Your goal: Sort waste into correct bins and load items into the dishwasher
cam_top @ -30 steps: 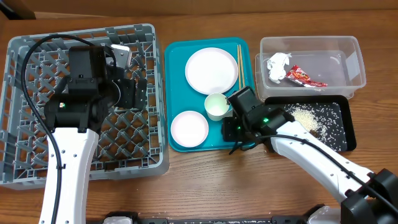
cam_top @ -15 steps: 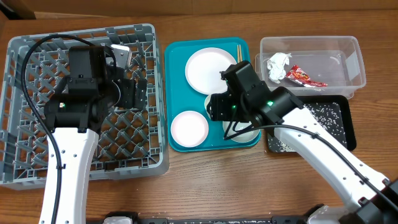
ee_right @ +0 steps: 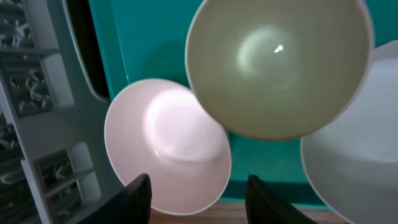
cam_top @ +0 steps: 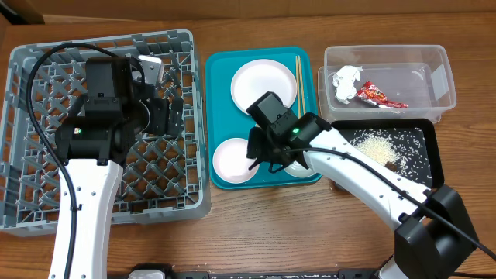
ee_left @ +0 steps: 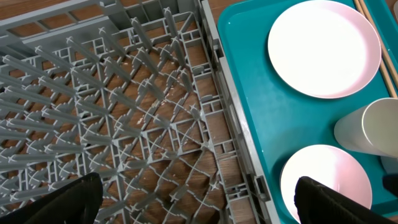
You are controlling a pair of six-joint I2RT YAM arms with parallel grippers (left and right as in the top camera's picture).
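The grey dish rack [cam_top: 46, 186] fills the left side. My left gripper [cam_top: 167, 116] hangs open and empty over its right part [ee_left: 199, 199]. On the teal tray [cam_top: 219, 101] lie a white plate [cam_top: 260, 81], a pair of chopsticks [cam_top: 297, 74] and a pale pink bowl [cam_top: 232, 160]. My right gripper [cam_top: 262, 153] is open and empty above the tray, beside that bowl. In the right wrist view its fingers [ee_right: 200, 202] straddle the pink bowl's [ee_right: 165, 146] near rim, with the cup [ee_right: 277, 68] just beyond. The overhead view hides the cup.
The clear tub [cam_top: 418, 58] at back right holds a white tissue [cam_top: 346, 81] and a red wrapper [cam_top: 380, 94]. The black tray [cam_top: 430, 159] in front of it holds rice grains [cam_top: 377, 143]. A second white bowl [ee_right: 357, 162] sits right of the cup.
My right arm has moved a little left over the teal tray, now above the cup and pink bowl. The left arm has not moved.
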